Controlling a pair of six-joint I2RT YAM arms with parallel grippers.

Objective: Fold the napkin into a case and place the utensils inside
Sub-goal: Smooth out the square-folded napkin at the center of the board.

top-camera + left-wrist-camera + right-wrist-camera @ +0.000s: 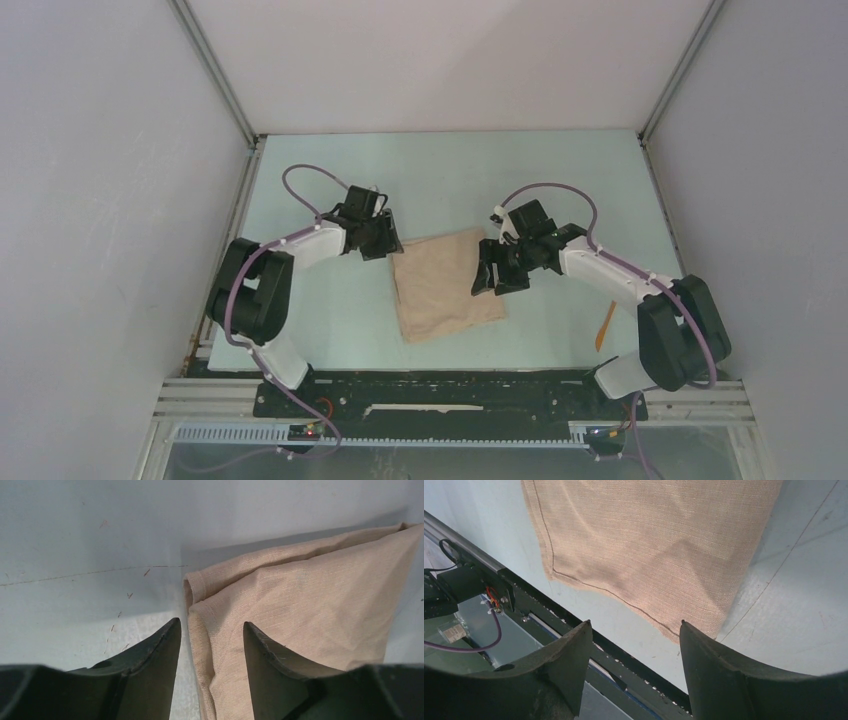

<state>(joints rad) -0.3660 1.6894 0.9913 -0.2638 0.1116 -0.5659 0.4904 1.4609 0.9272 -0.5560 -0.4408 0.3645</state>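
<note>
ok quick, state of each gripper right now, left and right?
Left gripper: open, jaws either side of the napkin edge, not clamped on it.
Right gripper: open, empty, napkin lying beyond its tips.

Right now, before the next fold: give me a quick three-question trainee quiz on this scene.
1. Multiple choice: the orange utensil lies (A) on the napkin, (B) on the bare table, right of the napkin, (C) against the far wall.
2. True or false: the right gripper holds nothing.
3. Short answer: in the top view, at which corner of the napkin is the left gripper?

Key: 1 B. 2 true, its fingers stand apart and empty. 3 the far left corner.
</note>
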